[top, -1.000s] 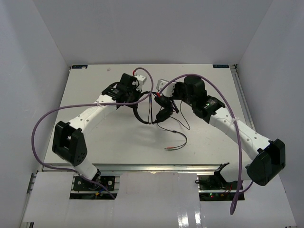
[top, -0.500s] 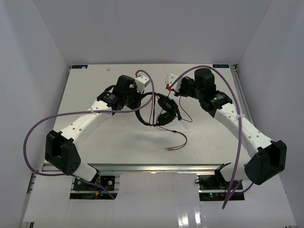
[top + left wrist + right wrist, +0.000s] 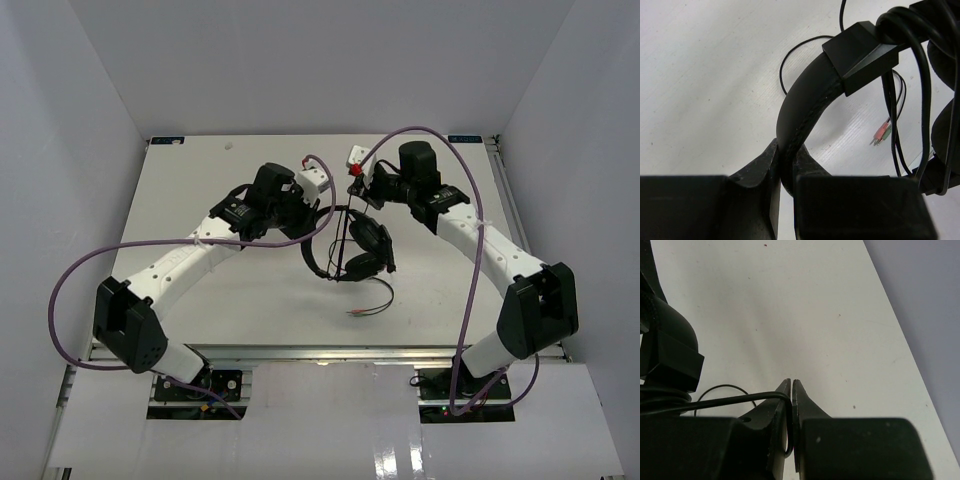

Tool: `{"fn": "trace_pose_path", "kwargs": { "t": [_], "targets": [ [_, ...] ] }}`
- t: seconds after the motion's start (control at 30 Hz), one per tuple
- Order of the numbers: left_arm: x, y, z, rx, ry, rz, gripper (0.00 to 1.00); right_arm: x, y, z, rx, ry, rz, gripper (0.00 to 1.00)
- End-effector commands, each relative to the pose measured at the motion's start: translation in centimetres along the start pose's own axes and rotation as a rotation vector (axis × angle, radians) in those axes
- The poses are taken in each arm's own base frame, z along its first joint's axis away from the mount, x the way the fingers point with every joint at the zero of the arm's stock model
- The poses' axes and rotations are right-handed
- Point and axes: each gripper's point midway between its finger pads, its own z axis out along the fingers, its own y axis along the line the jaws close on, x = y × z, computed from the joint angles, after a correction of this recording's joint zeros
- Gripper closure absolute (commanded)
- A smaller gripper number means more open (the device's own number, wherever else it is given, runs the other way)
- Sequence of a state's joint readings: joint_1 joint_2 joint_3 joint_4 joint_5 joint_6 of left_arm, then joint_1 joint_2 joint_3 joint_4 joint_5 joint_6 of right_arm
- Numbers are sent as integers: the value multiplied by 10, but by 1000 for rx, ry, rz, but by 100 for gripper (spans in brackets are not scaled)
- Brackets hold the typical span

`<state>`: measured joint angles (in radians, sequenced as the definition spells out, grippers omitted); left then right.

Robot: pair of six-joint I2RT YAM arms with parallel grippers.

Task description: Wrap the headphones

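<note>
Headphones (image 3: 366, 240) sat over the white table (image 3: 200, 180), just nearside of both grippers, with purple cables (image 3: 90, 270) arching over your arms. You had the left gripper (image 3: 785, 167) clamped on the headband (image 3: 805, 100), which curved away from its fingers, up and right toward the earcups (image 3: 946, 55). Your right gripper (image 3: 791, 390) pinched the thin cord (image 3: 730, 401) tight. The plugs (image 3: 881, 134) lay beyond the left fingers.

The top camera looks steeply down from six o'clock over the whole bench (image 3: 270, 300). Both wrist cameras sit very close in. All three share the headphones (image 3: 368, 235).
</note>
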<state>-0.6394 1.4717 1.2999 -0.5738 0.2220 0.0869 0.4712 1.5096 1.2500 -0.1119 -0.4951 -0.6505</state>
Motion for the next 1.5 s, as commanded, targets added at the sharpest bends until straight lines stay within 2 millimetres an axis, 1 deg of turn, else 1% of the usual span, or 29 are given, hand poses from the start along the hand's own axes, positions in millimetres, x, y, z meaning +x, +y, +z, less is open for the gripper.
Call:
{"fn": "trace_pose_path", "kwargs": {
  "t": [0.0, 0.03, 0.07, 0.13, 0.2, 0.23, 0.3, 0.4, 0.5, 0.57, 0.6, 0.67, 0.73, 0.8, 0.83, 0.9, 0.93, 0.97, 1.03, 1.07, 1.13, 1.17, 1.23, 1.27, 1.3, 1.37, 1.4, 1.43, 1.47],
  "targets": [
    [-28, -37, -43, 132, -111, 33, 100, -15, -30, -11, 29, -159, 102, 90],
    [-36, -37, -49, 125, -134, 28, 100, -12, -22, -12, -21, -190, 138, 89],
    [-47, -37, -55, 118, -160, 28, 100, -8, -8, -14, -94, -219, 186, 89],
    [-68, -37, -66, 107, -206, 1, 100, -7, 12, -13, -201, -273, 252, 87],
    [-89, -39, -74, 103, -242, -60, 100, -16, 25, -11, -278, -356, 277, 86],
    [-106, -40, -83, 104, -278, -77, 100, -21, 37, -11, -336, -383, 331, 85],
    [-121, -38, -88, 89, -292, -129, 100, -24, 55, -5, -407, -421, 358, 81],
    [-149, -36, -108, 60, -350, -178, 100, -21, 74, 6, -479, -418, 442, 75],
    [-168, -21, -125, -35, -396, -236, 100, -16, 87, 10, -505, -438, 471, 69],
    [-182, -14, -142, -79, -438, -260, 100, -11, 97, 9, -522, -445, 504, 67],
    [-193, -2, -156, -138, -480, -282, 100, -4, 103, 8, -532, -434, 534, 67],
    [-201, 14, -169, -198, -515, -324, 100, 0, 109, 6, -539, -439, 540, 68],
    [-209, 36, -187, -278, -572, -365, 100, 5, 119, 3, -556, -433, 567, 71],
    [-218, 52, -201, -321, -628, -395, 100, 6, 127, -1, -566, -435, 576, 76],
    [-219, 58, -203, -332, -643, -416, 100, 2, 129, -4, -567, -450, 561, 81],
    [-223, 79, -212, -378, -685, -459, 100, -2, 135, -10, -574, -460, 563, 90],
    [-224, 89, -215, -400, -702, -477, 100, -5, 138, -13, -575, -465, 560, 92],
    [-223, 100, -217, -433, -710, -493, 100, -9, 140, -17, -572, -468, 552, 92],
    [-214, 132, -216, -539, -698, -521, 100, -14, 138, -21, -547, -466, 511, 92],
    [-206, 148, -212, -600, -679, -532, 100, -15, 135, -20, -516, -451, 470, 92],
    [-183, 181, -199, -708, -621, -548, 100, -8, 127, -16, -421, -347, 341, 92],
    [-174, 192, -188, -729, -589, -549, 100, 17, 141, -11, -392, -182, 382, 92],
    [-148, 220, -167, -785, -523, -574, 100, 7, 130, -18, -306, -128, 176, 92],
    [-138, 231, -151, -803, -478, -570, 100, 15, 134, -23, -266, -33, 145, 92],
    [-127, 239, -135, -817, -427, -559, 100, 15, 130, -29, -216, 24, 80, 92],
    [-104, 249, -106, -822, -329, -536, 100, 1, 106, -40, -105, 78, -75, 92],
    [-93, 251, -94, -814, -283, -522, 100, -6, 89, -47, -36, 108, -145, 92],
    [-81, 250, -81, -797, -237, -502, 100, -8, 68, -57, 59, 161, -201, 92],
    [-71, 247, -71, -779, -199, -486, 100, -11, 52, -65, 124, 195, -248, 92]
  ]
}}
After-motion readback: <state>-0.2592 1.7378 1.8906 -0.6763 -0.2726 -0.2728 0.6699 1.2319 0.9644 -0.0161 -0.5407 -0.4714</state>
